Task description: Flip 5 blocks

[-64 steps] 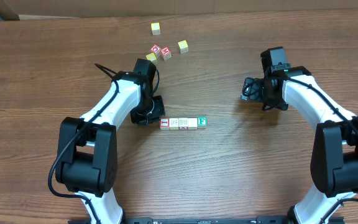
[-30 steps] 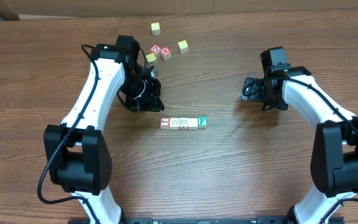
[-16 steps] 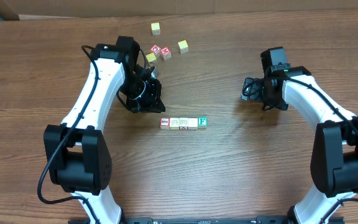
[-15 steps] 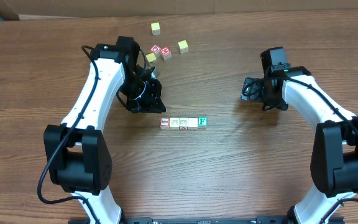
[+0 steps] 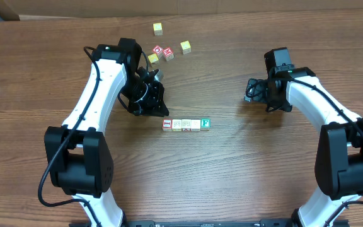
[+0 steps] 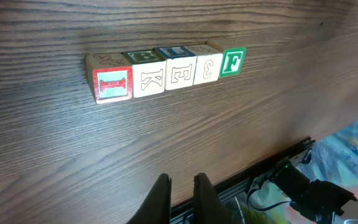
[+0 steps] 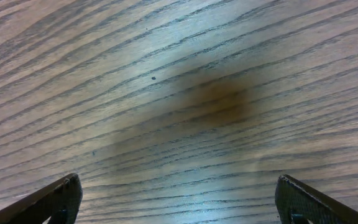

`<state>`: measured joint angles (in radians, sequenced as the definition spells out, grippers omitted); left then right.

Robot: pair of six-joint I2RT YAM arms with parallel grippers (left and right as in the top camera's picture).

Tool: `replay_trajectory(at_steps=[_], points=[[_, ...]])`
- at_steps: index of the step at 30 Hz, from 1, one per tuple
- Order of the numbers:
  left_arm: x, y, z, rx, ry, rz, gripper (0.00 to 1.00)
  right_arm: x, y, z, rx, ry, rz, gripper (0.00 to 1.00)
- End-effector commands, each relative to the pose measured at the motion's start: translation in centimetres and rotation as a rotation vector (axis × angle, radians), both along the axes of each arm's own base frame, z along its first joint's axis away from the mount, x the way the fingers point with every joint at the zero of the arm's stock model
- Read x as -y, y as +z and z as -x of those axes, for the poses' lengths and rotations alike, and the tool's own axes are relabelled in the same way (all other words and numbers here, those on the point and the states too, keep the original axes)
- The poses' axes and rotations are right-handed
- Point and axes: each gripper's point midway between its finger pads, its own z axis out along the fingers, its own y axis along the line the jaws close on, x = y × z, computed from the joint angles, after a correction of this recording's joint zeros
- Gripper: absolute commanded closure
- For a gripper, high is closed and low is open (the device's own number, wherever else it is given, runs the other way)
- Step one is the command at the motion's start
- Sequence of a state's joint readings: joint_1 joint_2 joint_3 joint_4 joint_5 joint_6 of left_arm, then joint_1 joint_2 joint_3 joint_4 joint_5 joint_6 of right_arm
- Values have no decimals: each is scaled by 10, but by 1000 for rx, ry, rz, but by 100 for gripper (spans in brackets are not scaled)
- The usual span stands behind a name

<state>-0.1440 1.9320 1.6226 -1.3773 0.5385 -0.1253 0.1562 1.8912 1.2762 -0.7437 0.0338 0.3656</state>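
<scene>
**Table** (image 5: 232, 164): brown wood grain; carries every item below.

**Blocks** (image 5: 186, 124): five, in one straight row near mid-table, touching side to side, all resting flat. In the left wrist view the near faces read in order:
- red block (image 6: 112, 85), a red-and-white face with "I"
- three pale blocks: "K" (image 6: 148, 78), "E" (image 6: 179, 71) and a curled figure (image 6: 205, 66)
- green block (image 6: 232, 62), white "F"

**Left claw** (image 5: 151, 101): just up-left of the row's red end, apart from it. Fingers (image 6: 161, 198) are narrow, almost together, holding nothing. It points toward the row.

**Right claw** (image 5: 257, 91): well apart from the row, on the right side of the table. Fingers (image 7: 58, 200) are wide, at the two edges of the right wrist view, with bare wood between them; it holds nothing.

**Yellow cubes** (image 5: 158, 28): three, loose at the far edge.

**Red cubes** (image 5: 158, 50): two with white symbols, side by side among the yellow ones.
</scene>
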Motion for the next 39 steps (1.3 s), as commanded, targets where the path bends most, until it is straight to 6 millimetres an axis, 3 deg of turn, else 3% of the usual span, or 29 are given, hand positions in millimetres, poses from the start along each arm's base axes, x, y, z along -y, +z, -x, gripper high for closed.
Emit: replay_trajectory(at_steps=[1, 10, 14, 18, 20, 21, 22, 25, 33, 36, 39], points=[[-1, 7, -1, 31, -25, -4, 94, 1, 16, -8, 49, -2, 3, 0], [-2, 6, -3, 38, -22, -14, 96, 0, 16, -8, 48, -5, -9, 0], [-2, 5, -7, 54, -22, -12, 96, -35, 15, 16, -56, 50, -209, 0], [-2, 5, -8, 62, -22, -15, 96, -55, 20, 20, -74, 81, -324, 0], [-4, 4, -9, 66, -23, -29, 96, -60, 22, 21, -79, 90, -358, 27], [-7, 2, -9, 64, -16, -48, 96, -63, 24, 22, -81, 95, -378, 51], [-9, 1, -10, 61, -9, -67, 96, -68, 28, 22, -86, 102, -405, 96], [-15, -2, -9, 55, 2, -107, 96, -77, 51, 24, -112, 113, -469, 96], [-17, -3, -10, 56, 5, -118, 96, -88, 134, 35, -54, 181, -318, 96], [-18, -3, -10, 58, 4, -125, 96, -103, 150, 44, -16, 235, -289, 96], [-23, -5, -11, 59, 14, -157, 96, -121, 151, 55, -23, 287, -286, 96]])
